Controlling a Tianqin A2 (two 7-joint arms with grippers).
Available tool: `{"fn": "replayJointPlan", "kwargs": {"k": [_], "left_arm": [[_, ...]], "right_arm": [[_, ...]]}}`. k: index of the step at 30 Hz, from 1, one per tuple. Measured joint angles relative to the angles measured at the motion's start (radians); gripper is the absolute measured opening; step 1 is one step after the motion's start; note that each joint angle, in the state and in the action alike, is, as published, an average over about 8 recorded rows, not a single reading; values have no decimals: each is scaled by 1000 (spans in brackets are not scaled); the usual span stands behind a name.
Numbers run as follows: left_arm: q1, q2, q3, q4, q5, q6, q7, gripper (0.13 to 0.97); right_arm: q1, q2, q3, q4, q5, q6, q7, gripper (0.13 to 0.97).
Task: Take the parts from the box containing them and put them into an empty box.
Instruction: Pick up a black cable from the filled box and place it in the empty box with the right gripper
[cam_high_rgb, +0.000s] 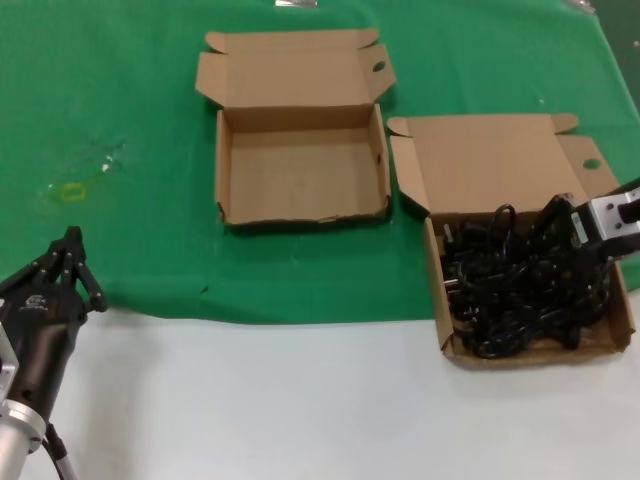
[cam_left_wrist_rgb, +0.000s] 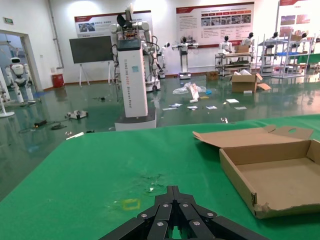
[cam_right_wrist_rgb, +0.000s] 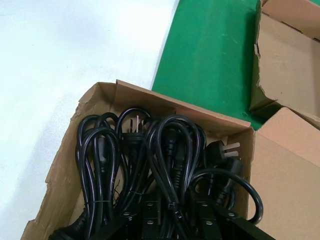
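Readable writing was scarce: the left wrist view showed a white robot pedestal (cam_left_wrist_rgb: 135, 80) in the hall beyond the counter with vertical lettering down its front, too small to read, and wall posters (cam_left_wrist_rgb: 215, 22) whose text could not be made out. A small pale logo sat on the body of the left hand (cam_high_rgb: 78, 262), not legible. No print was seen on either carton. The left hand was parked at the near left edge of the green mat (cam_high_rgb: 120, 120), just above the white counter (cam_high_rgb: 260, 400), its black fingers (cam_left_wrist_rgb: 172, 212) drawn together to a point and holding nothing. Ahead of it and to its right stood the empty box (cam_high_rgb: 300, 165), lid laid back flat, one round finger hole in the lid; a faint yellowish mark (cam_high_rgb: 72, 190) lay on the mat ahead of the left hand. The right hand (cam_high_rgb: 572, 228) was down inside the box containing the parts (cam_high_rgb: 445, 300), at that box's far right side, in among the power cords (cam_high_rgb: 520, 285). Whether its fingers were spread or pinched on a cord could not be told; the right wrist view showed only black finger links at the cords' level. The cords lay directly below and ahead of the right hand in looped bundles, some plugs (cam_right_wrist_rgb: 222, 150) showing metal prongs. The empty box lay well to the left of the right hand.
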Motion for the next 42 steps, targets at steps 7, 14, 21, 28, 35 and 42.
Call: {"fn": "replayJointPlan", "kwargs": {"k": [7, 14, 21, 28, 35, 42], "left_arm": [[0, 0, 0, 0, 0, 0, 0, 144], [0, 0, 0, 0, 0, 0, 0, 144], [0, 0, 0, 0, 0, 0, 0, 144], [0, 0, 0, 0, 0, 0, 0, 144], [0, 0, 0, 0, 0, 0, 0, 144], [0, 0, 0, 0, 0, 0, 0, 144]], "right_arm": [[-7, 20, 4, 40, 0, -17, 35, 228], [-9, 61, 10, 126, 3, -67, 109, 226], [20, 84, 24, 208, 17, -124, 200, 221], [79, 42, 37, 197, 37, -142, 256, 219], [129, -54, 38, 105, 41, -85, 251, 219], [162, -171, 36, -1, 46, 0, 226, 219]]}}
